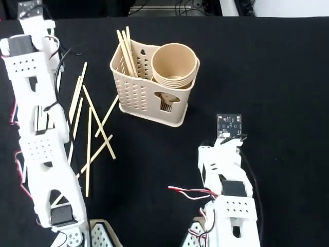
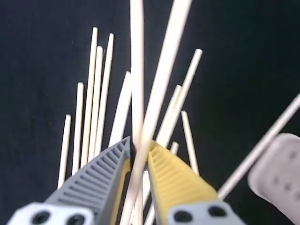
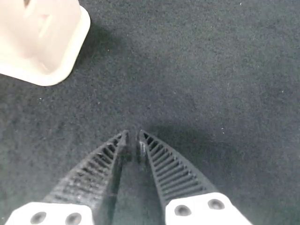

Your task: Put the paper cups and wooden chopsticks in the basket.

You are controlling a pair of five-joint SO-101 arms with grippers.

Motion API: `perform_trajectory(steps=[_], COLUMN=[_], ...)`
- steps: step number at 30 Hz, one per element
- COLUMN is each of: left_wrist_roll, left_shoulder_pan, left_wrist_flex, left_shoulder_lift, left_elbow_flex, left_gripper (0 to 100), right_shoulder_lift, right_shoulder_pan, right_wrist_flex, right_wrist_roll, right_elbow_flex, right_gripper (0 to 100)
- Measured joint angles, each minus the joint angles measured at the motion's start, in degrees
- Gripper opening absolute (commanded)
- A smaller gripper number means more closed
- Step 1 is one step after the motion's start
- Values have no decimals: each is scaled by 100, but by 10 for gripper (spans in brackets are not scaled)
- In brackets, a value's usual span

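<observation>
Between the tips of my left gripper (image 2: 139,144): two held chopsticks (image 2: 163,79), clamped tight. They cross just where the jaws pinch them and run on out past the tips.
Either side of that pair: my grey finger (image 2: 101,173) and my yellow finger (image 2: 176,180), pressed in against the wood.
Below my left gripper: loose chopsticks (image 2: 96,93) lying on the black table (image 2: 37,56), fanned out side by side, some overlapping.
From the high view: the loose chopsticks (image 1: 90,149) are scattered between my left arm (image 1: 43,149) and the basket (image 1: 149,100), and several cross one another.
At my right gripper (image 3: 132,137): black jaws drawn together with only a sliver between the tips, nothing held. It sits low over bare table (image 3: 220,70); I cannot tell whether it touches.
Beyond my right gripper: one rounded corner of the basket (image 3: 44,47), apart from the tips.
Middle of the table: the basket stands upright, with pale, perforated walls.
Basket end nearer my right arm (image 1: 226,175): paper cups (image 1: 175,64), nested in one stack with the top cup's mouth open upward.
Basket's other end: standing chopsticks (image 1: 127,51), a few leaning together, their tops well above the rim.
Edge of my left wrist view: a blurred piece of the basket (image 2: 276,173), near the jaws.
</observation>
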Motion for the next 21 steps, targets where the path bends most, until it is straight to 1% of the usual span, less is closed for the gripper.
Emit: perform_trajectory(steps=[6, 12, 15, 21], left_wrist_roll=[79, 70, 70, 70], left_shoulder_pan=[378, 958, 1125, 1152], left_wrist_flex=[0, -88, -466, -1767], left_shoulder_lift=[-1855, -3622, -4369, -5670], left_elbow_flex=[1802, 2927, 3499, 5169], left_gripper=[29, 29, 29, 29], right_shoulder_lift=[0, 0, 0, 0], right_shoulder_pan=[0, 0, 0, 0], right_wrist_flex=[0, 0, 0, 0], right_wrist_roll=[0, 0, 0, 0], right_elbow_flex=[0, 0, 0, 0], right_gripper=[43, 43, 42, 42])
